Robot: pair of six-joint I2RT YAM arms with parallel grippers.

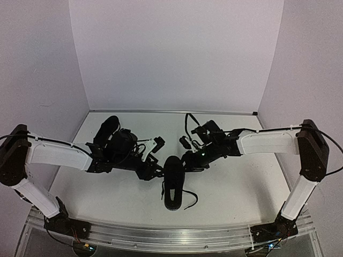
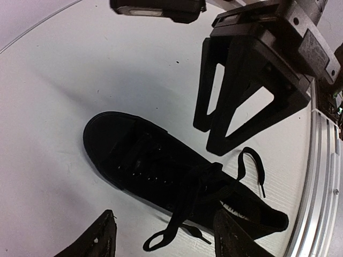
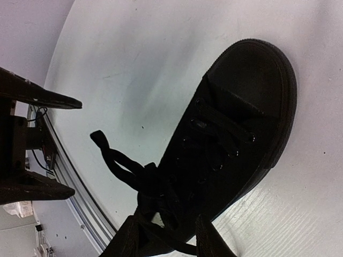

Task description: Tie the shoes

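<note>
Hands (image 1: 170,163) flank shoe (image 1: 174,184); 2nd shoe (image 1: 107,130) behind.

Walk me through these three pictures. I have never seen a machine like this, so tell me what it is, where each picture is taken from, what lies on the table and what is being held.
These are two robot arms bolted to the near edge of a white table. Each ends in a two-finger pincer. The wide picture comes from a fixed camera above and behind the arms. The other two come from small cameras on the wrists, looking past each arm's own fingers.

Two small black shoes lie on the table. The near shoe sits in the middle, its thin laces loose. The far shoe lies behind the left arm.

The left pincer and the right pincer meet over the near shoe. The right pincer's fingers sit at the lace knot; a firm grip cannot be confirmed. The left pincer stands open, holding nothing.
</note>
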